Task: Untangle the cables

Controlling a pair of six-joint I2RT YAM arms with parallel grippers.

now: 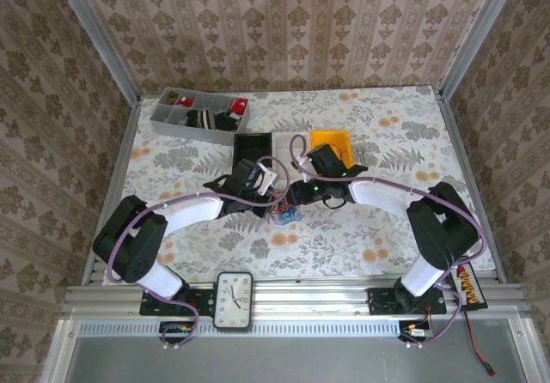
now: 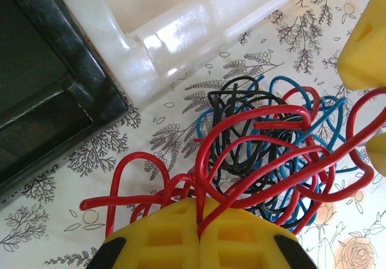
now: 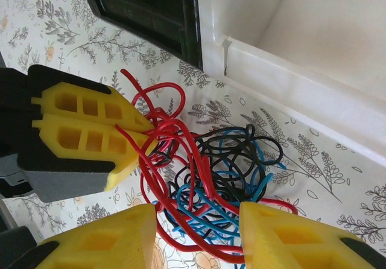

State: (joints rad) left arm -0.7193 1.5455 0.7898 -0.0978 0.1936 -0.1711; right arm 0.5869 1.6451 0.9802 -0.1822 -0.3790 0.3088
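Red, blue and black cables [image 3: 211, 184] are lying knotted in one clump on the counter [image 3: 338, 160], just beside the black bin [image 3: 151, 22] and white bin [image 3: 313, 94]. Left end effector [image 2: 199, 212] is pinching red loops, fingers pressed together. Right end effector [image 3: 196, 239] is spread, straddling the clump. Risk: the whole clump dragging along on a pull, or red slipping out. Bin walls are crowding the far side; open counter is lying toward the arm bases.
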